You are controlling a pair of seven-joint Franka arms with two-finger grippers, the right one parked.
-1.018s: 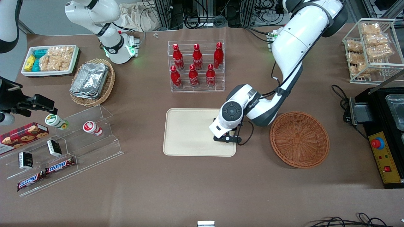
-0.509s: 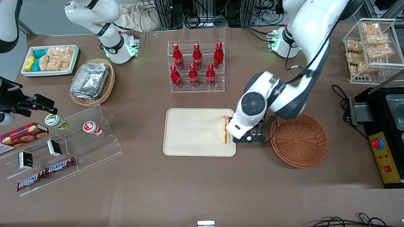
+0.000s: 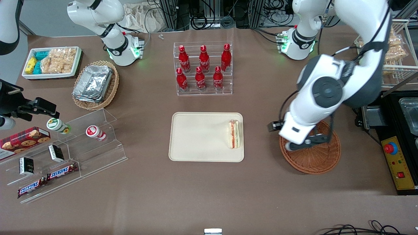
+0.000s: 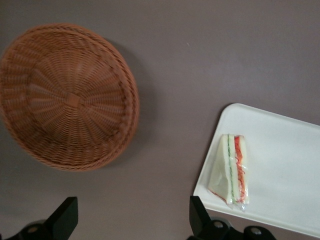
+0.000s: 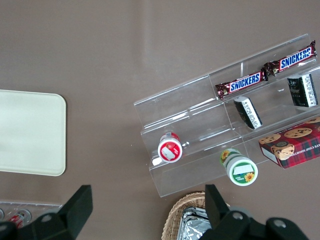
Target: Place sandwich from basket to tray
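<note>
Front view: the sandwich (image 3: 235,134) is lying on the tray (image 3: 199,137), tucked against the tray's edge that faces the basket (image 3: 318,156). Its long axis is running along the 12-to-6 line of this view, filling edge facing up. The gripper (image 3: 305,143) is hanging over the basket's rim, on the part nearest the tray, well above the table by the look of the arm's apparent size. From the gripper, the sandwich is lying at about 9 o'clock, with a strip of bare table between tray edge and basket rim. Nothing is sitting between the fingers here.

Left wrist view: the two fingertips (image 4: 62,220) are showing well apart, jaws spread wide and holding nothing. The sandwich (image 4: 231,170) is resting inside the tray (image 4: 285,170) close to a rounded corner, wrapped in clear film, layers of orange-red and green showing along its exposed edge. The basket (image 4: 67,95) is sitting apart from the tray, and no sandwich is showing in it. Taking the midpoint between the fingertips as centre, the sandwich is lying at roughly 2 o'clock and the basket at roughly 11.

Right wrist view: only a corner of the tray (image 5: 30,132) is showing; the sandwich is not in view.

Judgement: the placement is looking finished; any coming move is only a matter of clearing away from the tray.
</note>
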